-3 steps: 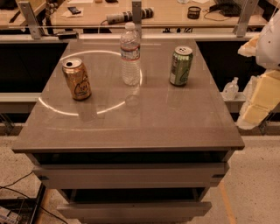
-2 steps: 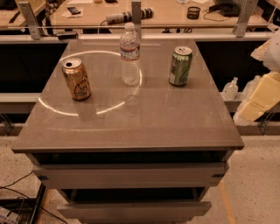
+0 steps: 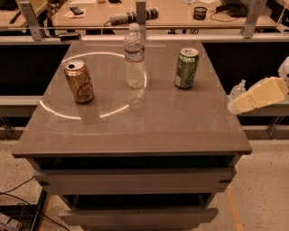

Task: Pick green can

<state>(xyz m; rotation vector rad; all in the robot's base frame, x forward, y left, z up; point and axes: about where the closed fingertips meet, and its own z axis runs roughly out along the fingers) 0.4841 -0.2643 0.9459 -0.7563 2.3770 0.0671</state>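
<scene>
The green can (image 3: 186,68) stands upright on the far right part of the grey table top (image 3: 149,122); it has a green and pale patterned body and a silver top. My gripper (image 3: 256,96) shows as a cream-coloured piece coming in from the right edge. It is beyond the table's right side, well apart from the can. Nothing is in it that I can see.
A clear plastic water bottle (image 3: 134,56) stands at the far middle and a golden-brown can (image 3: 79,81) at the left. A bright ring of light lies on the top around them. A cluttered workbench (image 3: 149,13) runs behind the table. Open drawers sit below the top.
The cream-coloured arm piece at the right has swung down and leftward, closer to the table's right edge. The cans and the bottle have not moved.
</scene>
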